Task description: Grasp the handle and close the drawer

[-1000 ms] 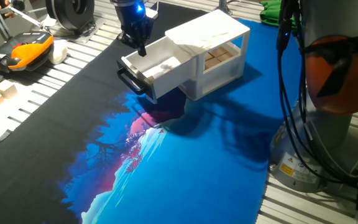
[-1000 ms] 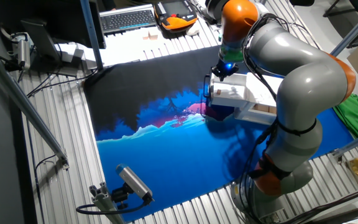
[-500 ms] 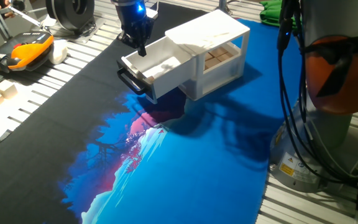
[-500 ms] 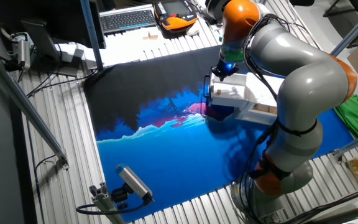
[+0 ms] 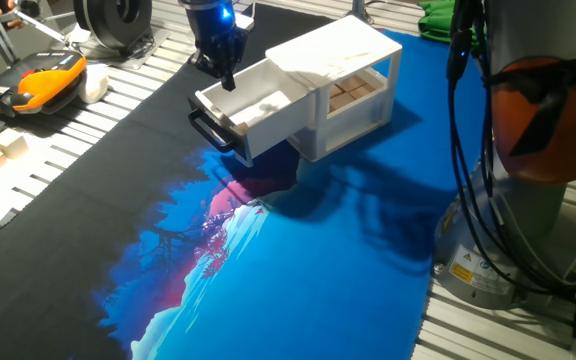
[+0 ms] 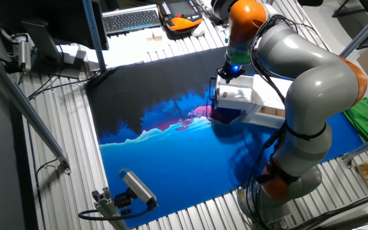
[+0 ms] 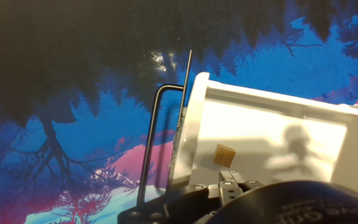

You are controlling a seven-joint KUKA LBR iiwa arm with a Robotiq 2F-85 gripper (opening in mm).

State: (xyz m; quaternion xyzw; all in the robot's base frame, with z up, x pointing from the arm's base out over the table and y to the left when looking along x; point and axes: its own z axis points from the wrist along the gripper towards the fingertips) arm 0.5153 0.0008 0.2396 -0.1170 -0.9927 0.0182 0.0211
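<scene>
Slatted aluminium makes up the table (image 5: 118, 95), and a printed mat (image 5: 298, 260) of black and blue forest scenery covers its middle. On the mat stands a small white cabinet (image 5: 353, 75) with wooden blocks (image 5: 346, 95) visible in its lower compartment. The drawer (image 5: 253, 110) is pulled well out of the cabinet toward the black half of the mat, so its open tray and the handle (image 5: 210, 133) face away from the robot's base, probably to leave the arm room to come down on the front. In the hand view a small tan cube (image 7: 224, 155) lies inside the drawer.

The claw (image 5: 223, 72) hangs above the drawer's front edge, close to the front wall and above the handle, not touching the bar as far as can be seen. It holds nothing. Its fingers are shut; the hand view shows them together.
</scene>
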